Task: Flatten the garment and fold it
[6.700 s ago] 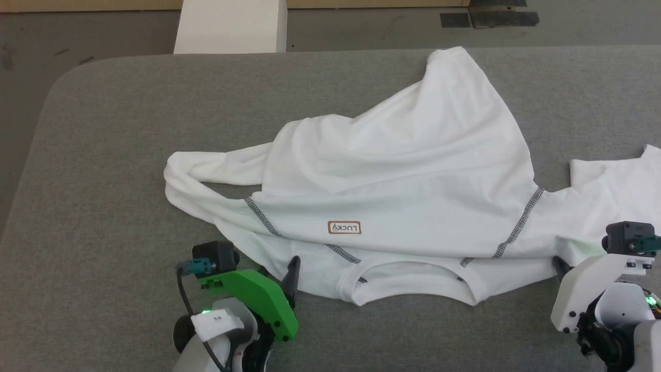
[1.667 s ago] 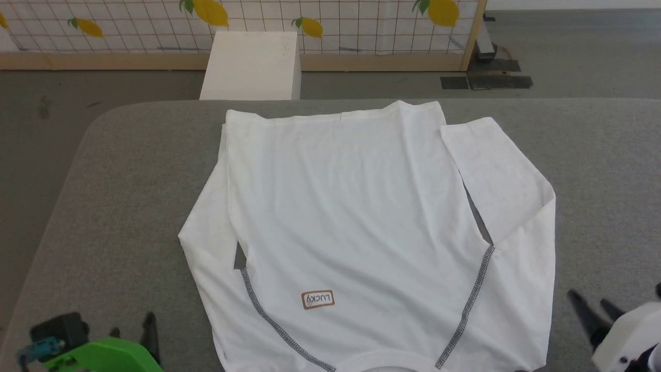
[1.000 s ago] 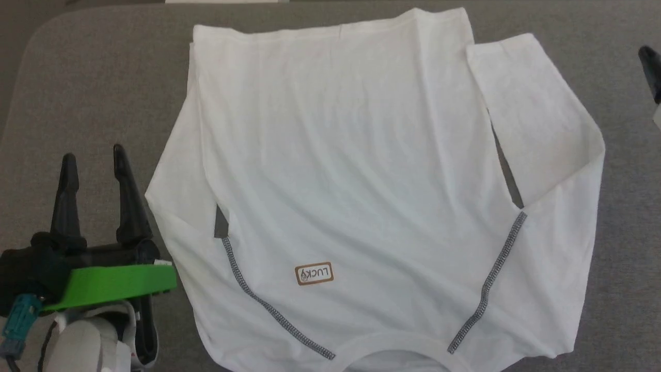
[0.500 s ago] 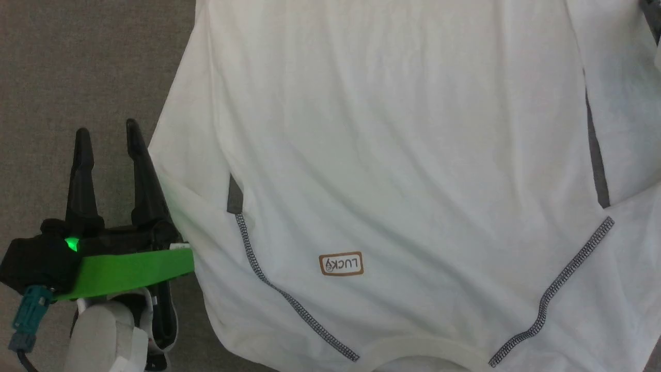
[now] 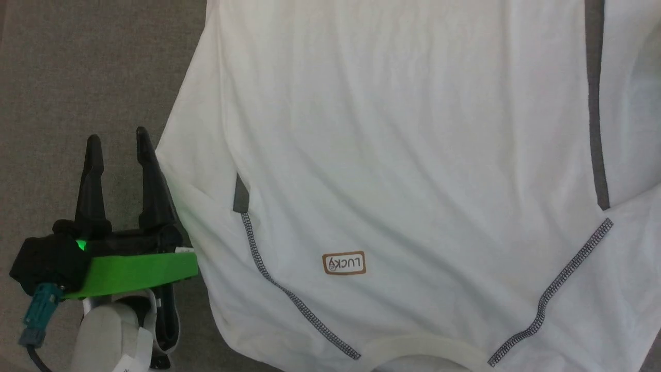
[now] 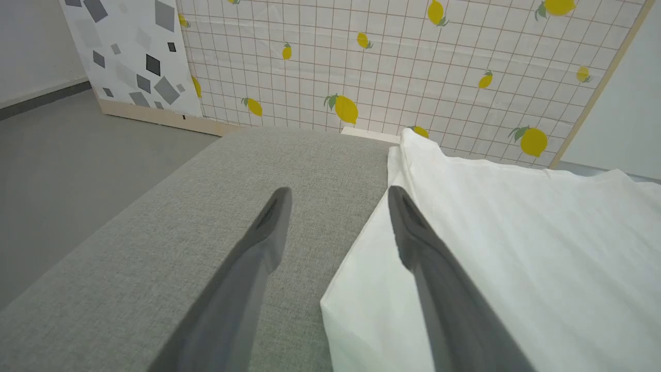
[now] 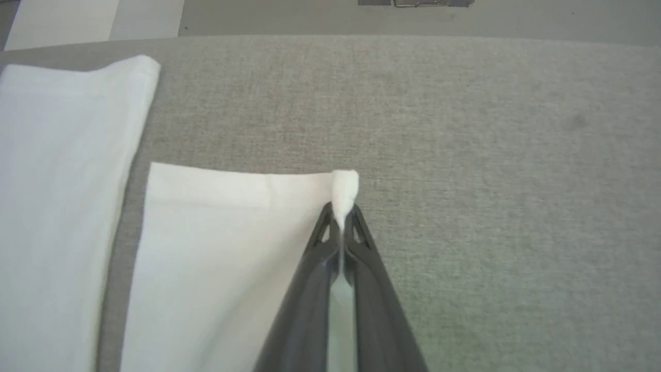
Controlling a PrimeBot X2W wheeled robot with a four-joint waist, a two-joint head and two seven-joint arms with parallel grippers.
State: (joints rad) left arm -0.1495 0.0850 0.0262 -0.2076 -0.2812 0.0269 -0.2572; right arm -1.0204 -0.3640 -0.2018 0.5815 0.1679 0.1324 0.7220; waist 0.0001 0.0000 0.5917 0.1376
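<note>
Lying flat on the grey table, the garment is clamped at a sleeve corner by the right gripper; the left gripper is held wide open above the table.

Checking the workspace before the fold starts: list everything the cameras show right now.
garment: one, white, spread on the table, collar nearest the robot
label: one, brown-edged, on the garment near the collar
table: one, grey fabric, under the garment
screen: one, white grid with yellow lemons, beyond the table
panel: one, white with grey squares, beside the screen
box: one, white, beyond the table's far edge
left end effector: one, dark fingers, open, at the garment's left edge
right end effector: one, dark fingers, shut on the garment's sleeve corner
</note>
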